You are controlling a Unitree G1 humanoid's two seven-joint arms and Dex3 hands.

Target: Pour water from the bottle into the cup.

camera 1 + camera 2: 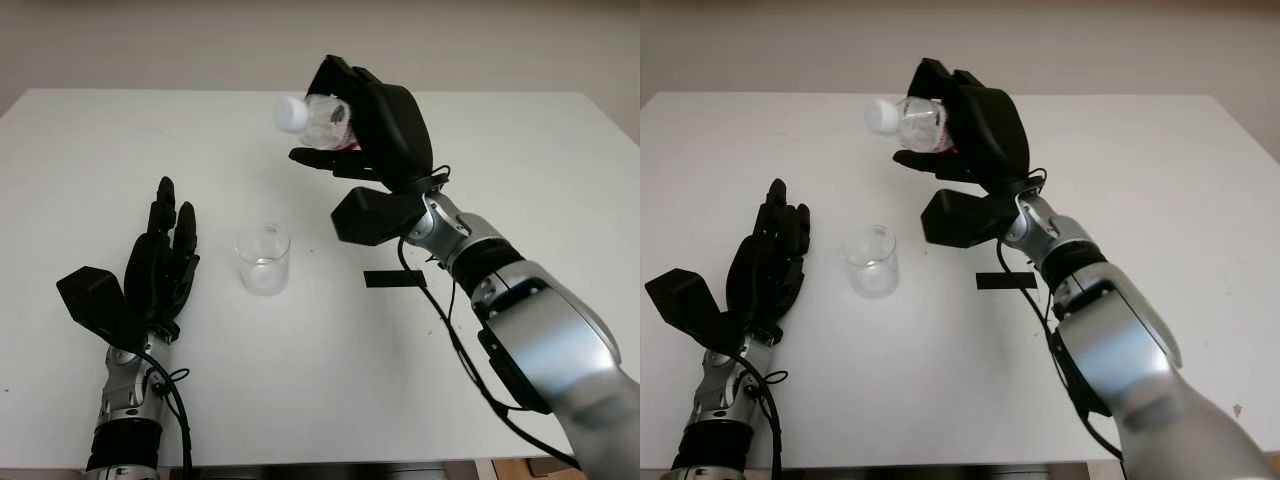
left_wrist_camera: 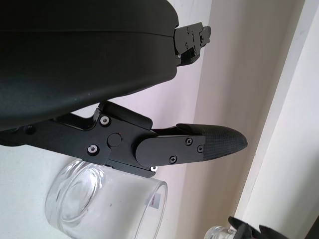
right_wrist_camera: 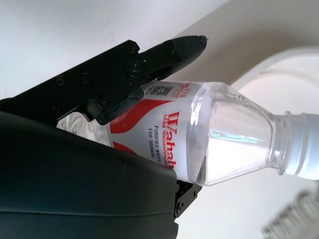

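My right hand is raised above the table and shut on a clear plastic water bottle with a red-and-white label. The bottle lies nearly on its side, its white cap on and pointing left, higher than the cup and a little to its right. The clear glass cup stands upright on the white table, and I see no water in it. My left hand is open just left of the cup, close to the table. The cup also lies beside a left finger.
A short strip of black tape lies on the table to the right of the cup, under my right forearm. The table's far edge meets a pale wall.
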